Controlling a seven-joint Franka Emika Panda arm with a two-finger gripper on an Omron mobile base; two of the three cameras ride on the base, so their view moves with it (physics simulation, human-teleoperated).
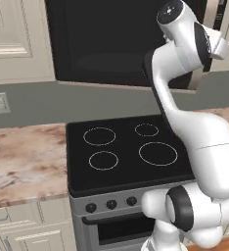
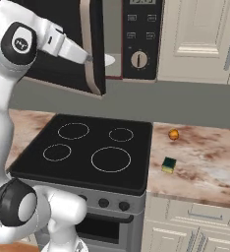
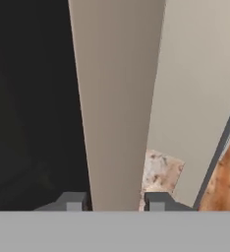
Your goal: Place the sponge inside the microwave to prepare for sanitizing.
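**Door Handle Between the Fingers, Sponge Low and to the Right**

While the microwave (image 2: 122, 39) door stands partly swung out, the gripper (image 3: 114, 201) is at the door's free edge, with the long beige handle (image 3: 114, 98) running between its two fingertips (image 3: 72, 201). In the hand view, one tip stands on each side of the handle; the fingers are apart by the handle's width, and whether they actually press on it cannot be told.

The handle's long axis runs up and down the door edge. The fingers straddle it crosswise, which suits a pull that swings the door wider.

The sponge (image 2: 168, 164) lies flat on the marbled counter (image 2: 205, 162) just to the right of the black stove (image 2: 87, 147), near the front edge, green layer up. A small orange round object (image 2: 173, 134) sits on the same counter behind it, apart from it.

Key relation: the sponge lies well below the gripper and to its right, on the counter beside the stove. The oven cavity, with its white plate (image 2: 108, 60) visible through the gap, is above the stove and behind the door.

Judgement: the door-opening step is in hand; the sponge is untouched. The opening appears too narrow for the hand, so the door probably needs to open further before the arm descends rightward to the sponge.
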